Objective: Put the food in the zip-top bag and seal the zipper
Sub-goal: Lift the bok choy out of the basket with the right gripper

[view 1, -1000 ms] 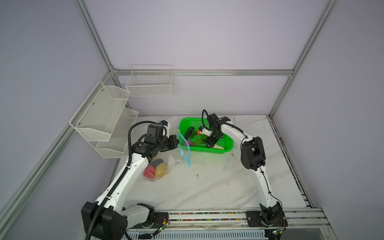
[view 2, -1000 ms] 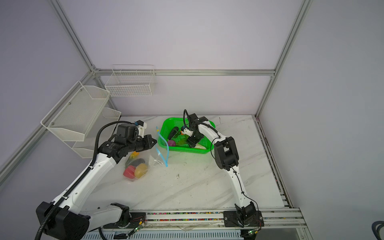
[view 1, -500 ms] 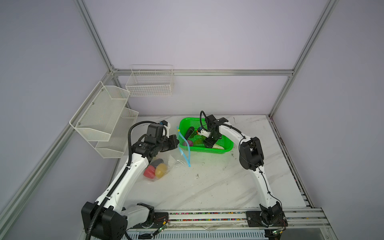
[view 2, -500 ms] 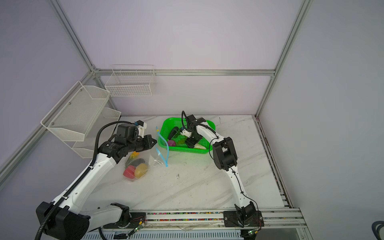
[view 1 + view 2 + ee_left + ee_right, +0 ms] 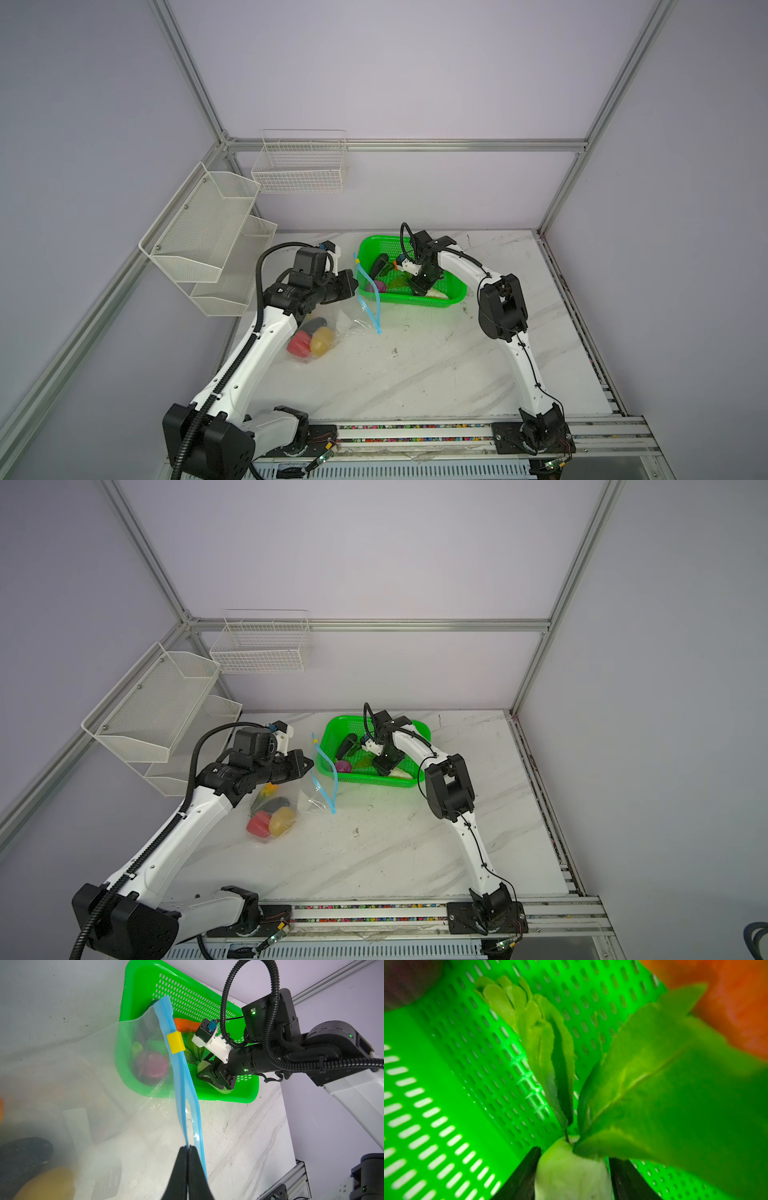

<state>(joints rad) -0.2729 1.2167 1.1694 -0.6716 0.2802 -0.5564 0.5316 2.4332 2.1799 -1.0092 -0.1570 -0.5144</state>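
— Where's the zip-top bag [image 5: 345, 322]?

— On the tabletop [image 5: 415, 374], just beside the green basket [image 5: 415, 298], with its mouth edge held up. The left fingers [image 5: 180, 1167] are pinched tight on the blue zipper [image 5: 182, 1084], some way along the strip from the yellow slider tab [image 5: 176, 1042].

— Any food inside?

— A red pepper [image 5: 298, 345], a yellow potato [image 5: 322, 340] and a dark eggplant [image 5: 313, 324] sit at the bag's bottom, apart from those fingers.

— And the other arm?

— Down in the basket. The white radish [image 5: 571, 1178] sits right between the right fingers [image 5: 521, 1178], its leaves pointing away from them. Each finger is close against its side, but the wrist view is blurred, so I can't tell whether they're squeezing it.

— Anything near it?

— An orange carrot [image 5: 185, 1024] and a purple onion [image 5: 151, 1064], both in the basket.
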